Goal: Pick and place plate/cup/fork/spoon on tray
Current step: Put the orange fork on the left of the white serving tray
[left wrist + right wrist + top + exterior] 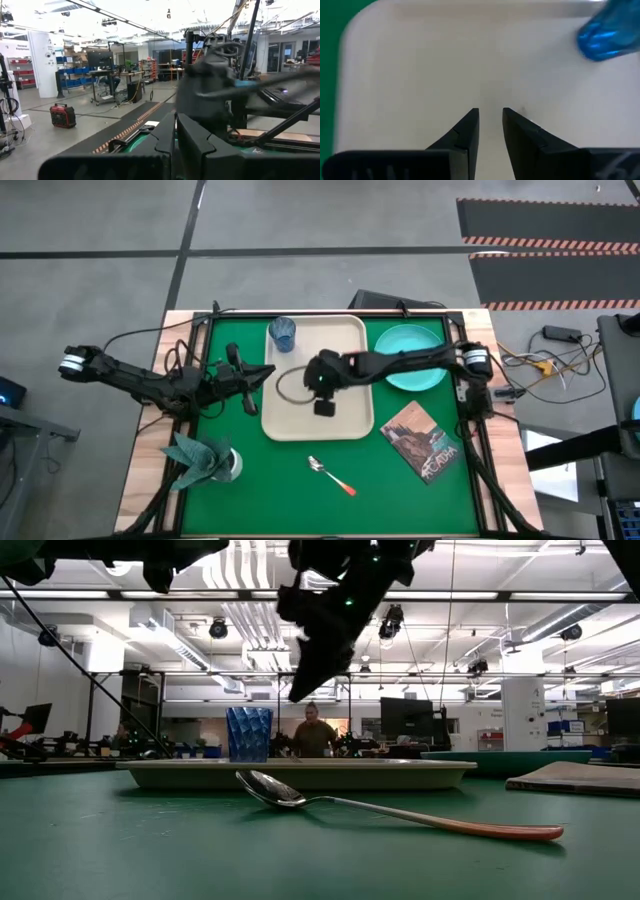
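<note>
The beige tray lies in the middle of the green mat. The blue cup stands upright in its far-left corner and also shows in the right wrist view. The turquoise plate rests on the mat right of the tray. The spoon lies on the mat nearer than the tray, bowl toward the left. No fork shows. My right gripper hangs above the tray's middle, slanting down, open by a narrow gap with nothing in it. My left gripper waits shut at the tray's left rim.
A brown book lies at the near right of the mat. A pale holder with a teal napkin stands at the near left. Bare mat shows around the spoon. A person stands in the room far behind the table.
</note>
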